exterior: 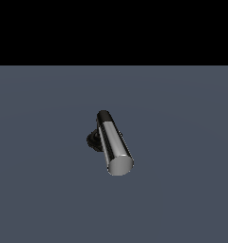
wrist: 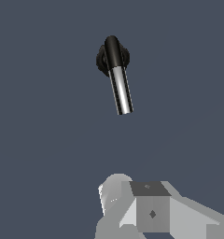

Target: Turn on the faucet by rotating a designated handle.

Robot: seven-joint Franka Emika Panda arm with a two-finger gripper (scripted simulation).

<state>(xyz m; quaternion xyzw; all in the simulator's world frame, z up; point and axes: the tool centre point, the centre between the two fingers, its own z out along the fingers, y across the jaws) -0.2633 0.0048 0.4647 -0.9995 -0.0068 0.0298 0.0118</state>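
The faucet [exterior: 94, 139] is a small fixture on the grey floor, with a black ribbed base and a short black elbow. Its handle [exterior: 115, 144] is a straight shiny chrome cylinder that slants from the elbow to a flat round end. In the wrist view I look down on the faucet's base [wrist: 102, 59] and on the handle [wrist: 121, 91], which are well apart from me. Only pale grey parts of my gripper [wrist: 132, 200] show at the edge of the wrist view, and they touch nothing. The gripper is not in the exterior view. I cannot tell how the jaws stand.
A flat grey-blue floor [exterior: 182, 190] spreads all around the faucet. A black background [exterior: 114, 28] fills the upper part of the exterior view.
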